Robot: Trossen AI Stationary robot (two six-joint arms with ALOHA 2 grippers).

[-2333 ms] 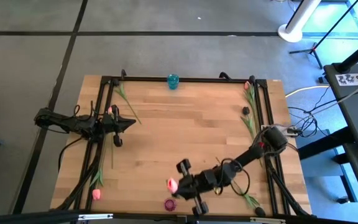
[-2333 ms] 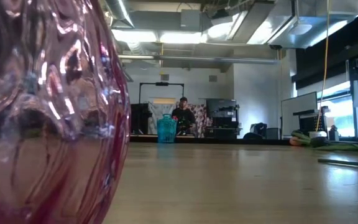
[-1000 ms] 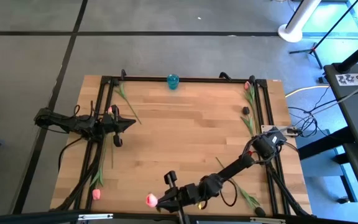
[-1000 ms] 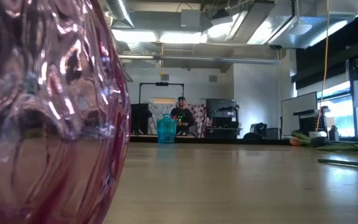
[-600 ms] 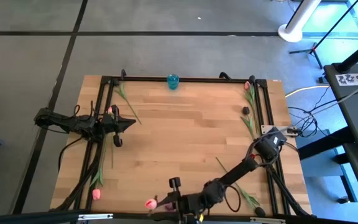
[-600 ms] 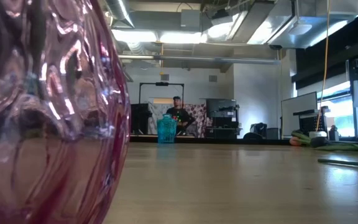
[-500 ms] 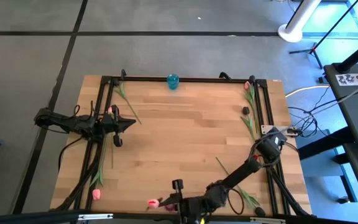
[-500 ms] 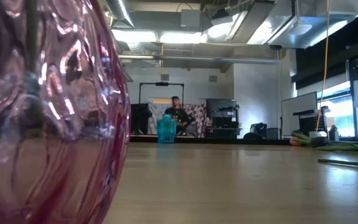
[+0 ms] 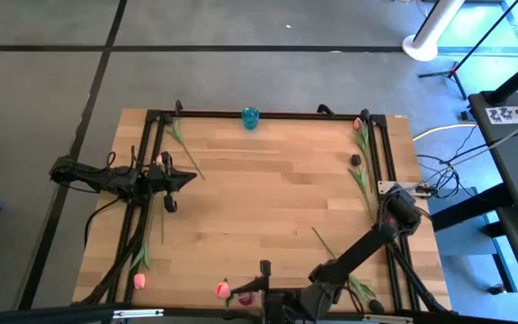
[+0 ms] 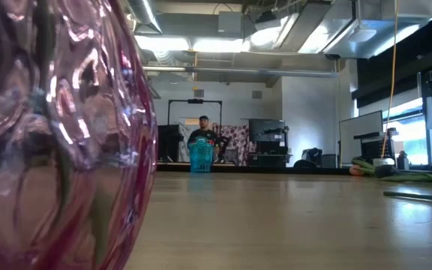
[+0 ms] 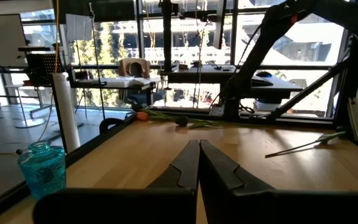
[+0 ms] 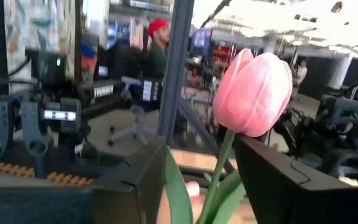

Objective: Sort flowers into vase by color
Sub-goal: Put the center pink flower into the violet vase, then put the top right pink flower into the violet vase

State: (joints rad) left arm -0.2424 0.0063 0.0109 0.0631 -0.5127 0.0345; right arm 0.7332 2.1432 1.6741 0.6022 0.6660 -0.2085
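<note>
Pink flower (image 12: 253, 93) stands upright, let go between my right gripper's open fingers above the pink vase (image 10: 58, 142) — stem probably entering it; left gripper (image 11: 199, 163), pressed together, waits far away.

High view: we look straight down on the whole bench (image 9: 259, 207).
Low view: bench-level, pressed against the pink vase (image 10: 51, 142).
Shared: teal vase (image 9: 251, 116), also in left wrist view.

Matt planked wood table (image 9: 268, 189), glossy rippled pink glass vase (image 10: 58, 142), glossy ribbed teal glass vase (image 11: 42, 171).
</note>
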